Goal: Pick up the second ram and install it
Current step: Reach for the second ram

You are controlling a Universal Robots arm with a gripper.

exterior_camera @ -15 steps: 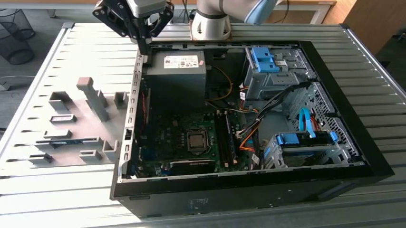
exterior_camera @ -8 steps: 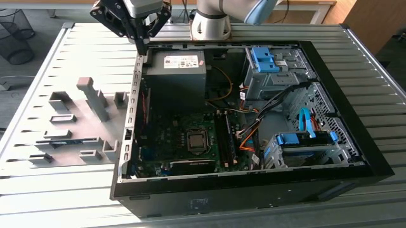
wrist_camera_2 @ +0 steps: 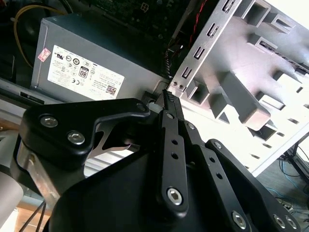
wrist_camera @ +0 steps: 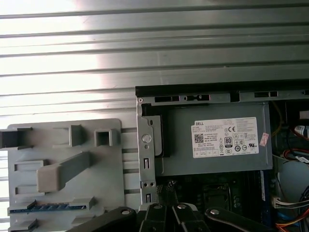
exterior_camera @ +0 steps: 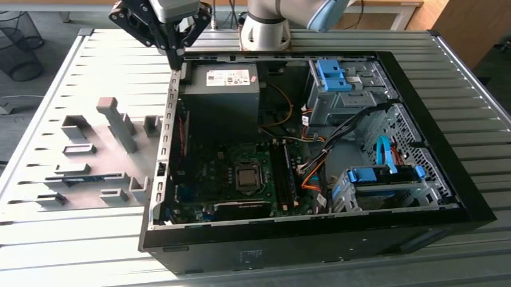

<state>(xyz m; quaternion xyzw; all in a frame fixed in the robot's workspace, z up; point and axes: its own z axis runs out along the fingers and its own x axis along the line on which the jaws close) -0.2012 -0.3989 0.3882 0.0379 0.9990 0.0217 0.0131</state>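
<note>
The second ram (exterior_camera: 80, 178) is a thin blue-green stick lying in a slot of the grey fixture plate (exterior_camera: 112, 161), on the exterior view's left of the open computer case (exterior_camera: 319, 227). In the first wrist view the ram (wrist_camera: 48, 208) lies across the plate's lower part. My gripper (exterior_camera: 174, 63) hangs above the case's back left corner, well away from the ram. Its fingers are shut with nothing between them, as the second wrist view (wrist_camera_2: 168, 99) shows. The dark memory slots (exterior_camera: 281, 173) run beside the processor socket (exterior_camera: 248, 177) on the motherboard.
The grey power supply (exterior_camera: 224, 89) sits just below the gripper, also in the second wrist view (wrist_camera_2: 82, 72). Tall grey fixture blocks (exterior_camera: 119, 125) stand on the plate. Orange and black cables (exterior_camera: 315, 170) and blue drive bays (exterior_camera: 375, 176) fill the case's right side. The slatted metal table (exterior_camera: 96, 239) surrounds everything.
</note>
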